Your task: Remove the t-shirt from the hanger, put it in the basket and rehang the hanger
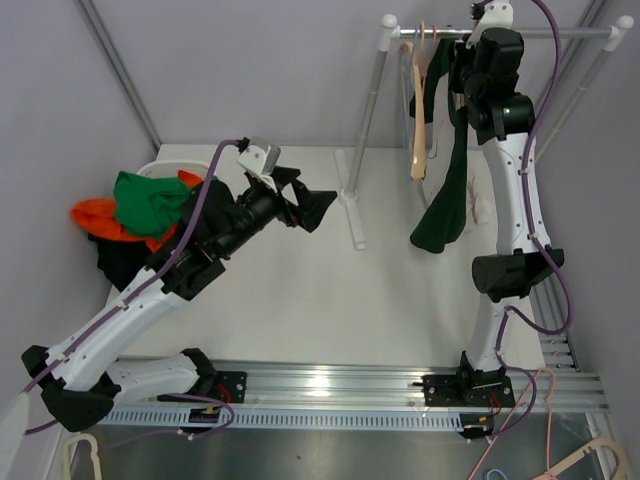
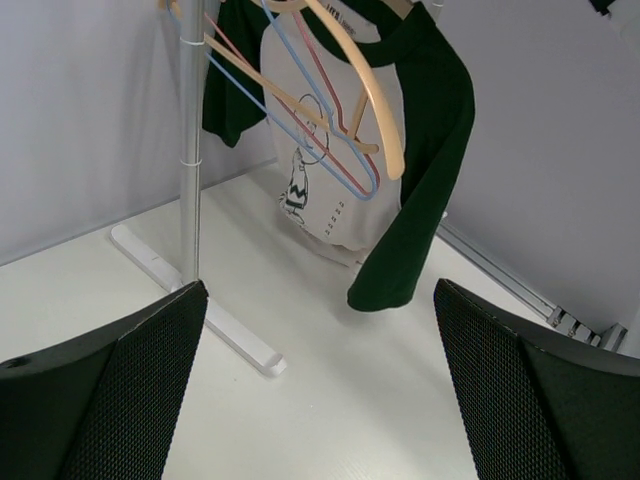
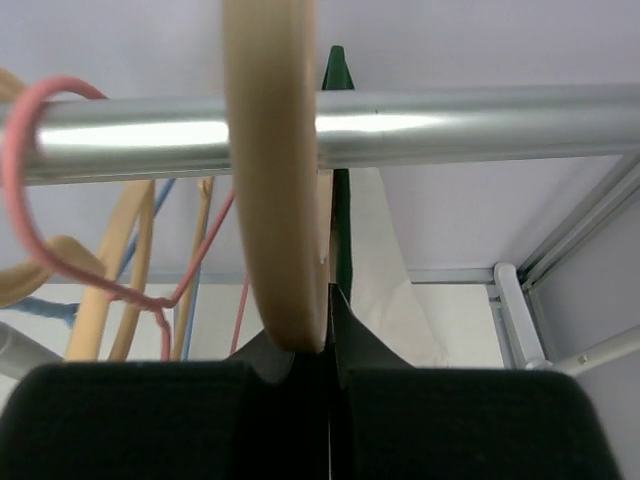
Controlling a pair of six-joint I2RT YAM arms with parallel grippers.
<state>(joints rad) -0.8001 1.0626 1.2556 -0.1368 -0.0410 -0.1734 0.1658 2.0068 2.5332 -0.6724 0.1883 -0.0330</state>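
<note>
A white t-shirt [image 2: 325,185] with dark green sleeves [image 1: 441,212] and a small cartoon print hangs on a tan wooden hanger [image 2: 378,105] from the rack's rail [image 3: 460,120]. My right gripper [image 3: 330,325] is up under that rail, shut on a thin green edge of the t-shirt [image 3: 338,190] right beside the hanger's hook [image 3: 270,200]. In the top view it [image 1: 466,62] sits just right of the hanger [image 1: 418,140]. My left gripper [image 1: 312,200] hovers over the table left of the rack, open and holding nothing, and its wrist view [image 2: 320,400] faces the shirt.
Pink and blue wire hangers [image 3: 60,170] and other wooden ones share the rail. The rack's post [image 1: 366,115] and its foot [image 2: 205,305] stand between my arms. A basket [image 1: 160,165] of orange, green and black clothes [image 1: 140,205] sits at the back left.
</note>
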